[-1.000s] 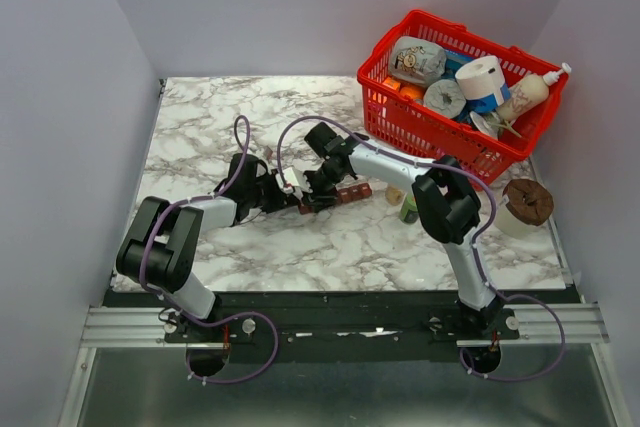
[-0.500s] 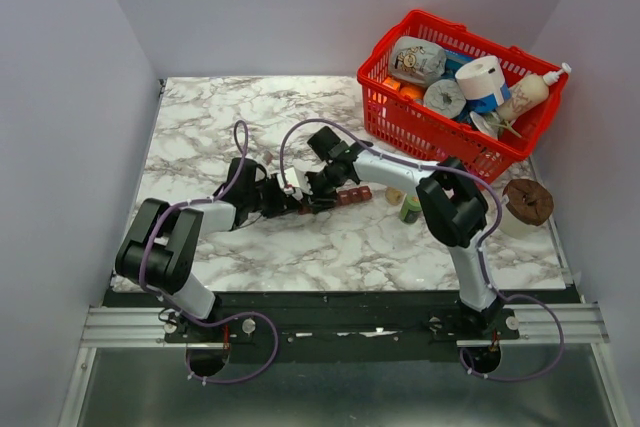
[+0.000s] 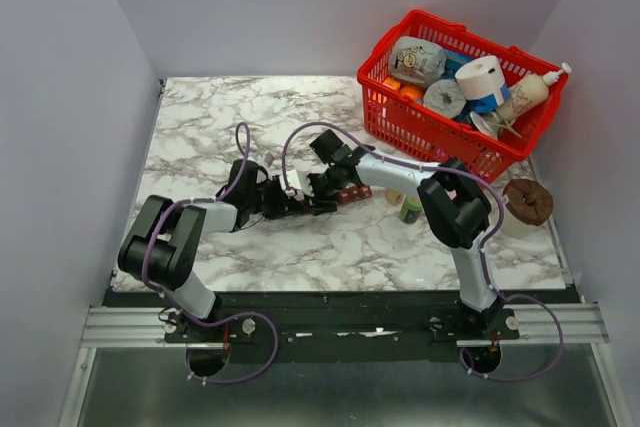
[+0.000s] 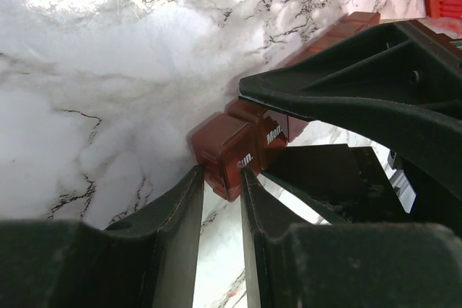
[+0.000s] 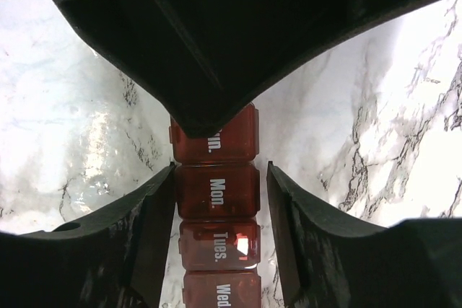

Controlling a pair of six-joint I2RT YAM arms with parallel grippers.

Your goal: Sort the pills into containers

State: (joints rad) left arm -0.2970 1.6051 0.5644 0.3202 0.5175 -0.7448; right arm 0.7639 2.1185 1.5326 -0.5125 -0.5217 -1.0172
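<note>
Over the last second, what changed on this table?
The left end effector slid a little toward the front, up to the Sun end of the organiser. The right end effector barely shifted and straddles the Mon compartment. The organiser and the basket stayed put.

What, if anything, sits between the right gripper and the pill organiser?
Nothing visible. The right gripper straddles the pill organiser at its Mon compartment, a finger on each side. The left gripper crowds the Sun end just beyond.

Black-and-white arms (image 3: 385,169), purple cables (image 3: 244,137)
</note>
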